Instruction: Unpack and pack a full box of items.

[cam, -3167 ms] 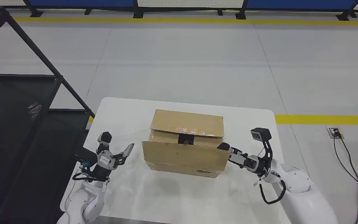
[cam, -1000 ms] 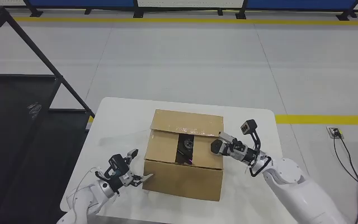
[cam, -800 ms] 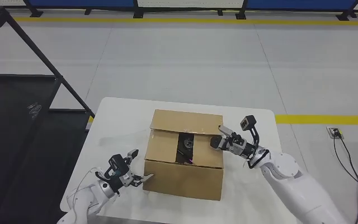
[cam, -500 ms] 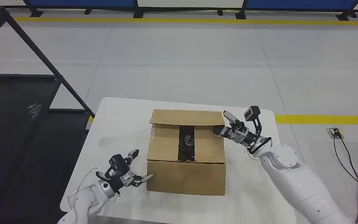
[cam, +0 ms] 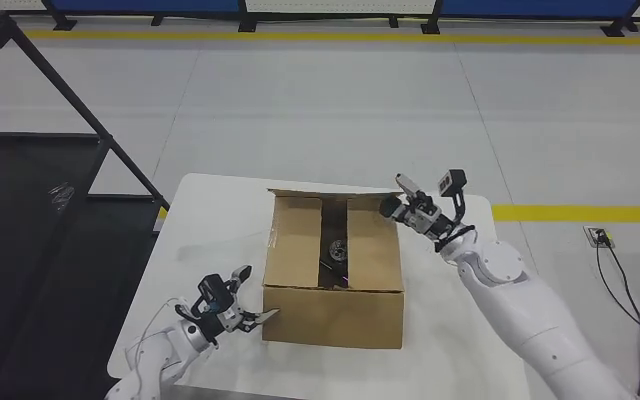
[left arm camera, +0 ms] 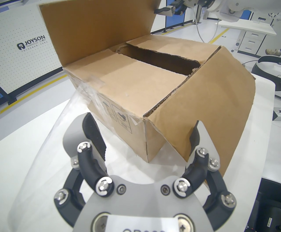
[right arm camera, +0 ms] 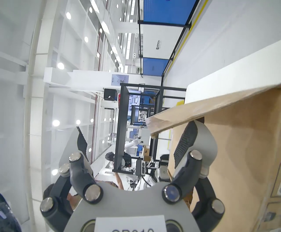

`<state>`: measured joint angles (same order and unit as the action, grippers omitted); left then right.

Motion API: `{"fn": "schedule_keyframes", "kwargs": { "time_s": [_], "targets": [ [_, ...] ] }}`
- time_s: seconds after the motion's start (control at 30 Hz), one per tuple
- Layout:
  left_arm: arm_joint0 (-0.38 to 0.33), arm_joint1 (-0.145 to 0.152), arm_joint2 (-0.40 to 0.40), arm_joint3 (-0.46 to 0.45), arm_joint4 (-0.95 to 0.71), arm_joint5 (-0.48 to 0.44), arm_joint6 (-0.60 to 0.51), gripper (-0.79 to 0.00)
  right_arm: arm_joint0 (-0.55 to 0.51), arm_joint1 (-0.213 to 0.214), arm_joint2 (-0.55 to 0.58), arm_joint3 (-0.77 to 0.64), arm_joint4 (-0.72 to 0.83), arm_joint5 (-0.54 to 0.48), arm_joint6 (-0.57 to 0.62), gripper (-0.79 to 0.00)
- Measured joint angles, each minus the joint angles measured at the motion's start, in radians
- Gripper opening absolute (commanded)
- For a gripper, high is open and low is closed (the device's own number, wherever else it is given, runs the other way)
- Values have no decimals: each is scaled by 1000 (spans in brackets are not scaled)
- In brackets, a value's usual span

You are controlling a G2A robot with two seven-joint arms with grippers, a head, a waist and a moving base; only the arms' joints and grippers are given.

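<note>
A cardboard box (cam: 333, 270) sits just ahead of the left gripper (cam: 255, 295), which is spread and empty. The right gripper (cam: 394, 198), also spread, leans one finger against the raised flap (left arm camera: 98, 28). Ungripped, the flap may slip and drop shut.

the right gripper (right arm camera: 136, 131) has its two fingers spread wide, with nothing between them. one finger (right arm camera: 191, 140), with a ribbed dark pad, has its tip right at the edge of a raised cardboard flap (right arm camera: 219, 103) and lies close along the brown wall of the box (right arm camera: 241, 153); whether it presses on the cardboard cannot be told. the other finger (right arm camera: 81, 142) hangs free in the air, well apart from the box. beyond the flap is the edge of the white table (right arm camera: 230, 74), then pale floor (right arm camera: 237, 26) with a yellow line (right arm camera: 193, 24). farther off stand a black metal frame (right arm camera: 121, 131), blue panels (right arm camera: 166, 11) and rows of round ceiling lights (right arm camera: 86, 39).
</note>
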<state>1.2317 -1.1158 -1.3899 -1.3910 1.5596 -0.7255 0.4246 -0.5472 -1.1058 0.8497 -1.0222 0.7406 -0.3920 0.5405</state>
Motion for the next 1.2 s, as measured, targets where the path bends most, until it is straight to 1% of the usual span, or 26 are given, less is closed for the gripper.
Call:
{"fn": "schedule_keyframes", "kwargs": {
  "time_s": [0.33, 0.43, 0.53, 0.67, 0.87, 0.97, 1.2],
  "targets": [
    [15, 4, 14, -8, -4, 16, 9, 0, 132, -94, -94, 168, -127, -49, -170, 0],
    [26, 5, 15, -14, -6, 23, 12, 0, 167, -123, -123, 225, -191, -87, -238, 0],
    [35, 7, 15, -20, -10, 29, 14, 0, 188, -150, -156, 271, -303, -132, -341, 0],
    [42, 9, 15, -24, -19, 31, 18, 0, 218, -188, -195, 325, -435, -111, -464, 0],
    [49, 11, 17, -35, -21, 39, 16, 0, 255, -237, -229, 410, -555, -65, -577, 0],
    [55, 13, 15, -38, -24, 44, 17, 0, 265, -259, -236, 449, -575, -46, -577, 0],
    [62, 16, 13, -42, -30, 50, 17, 0, 299, -295, -230, 541, -566, -5, -469, 0]
  ]
}}
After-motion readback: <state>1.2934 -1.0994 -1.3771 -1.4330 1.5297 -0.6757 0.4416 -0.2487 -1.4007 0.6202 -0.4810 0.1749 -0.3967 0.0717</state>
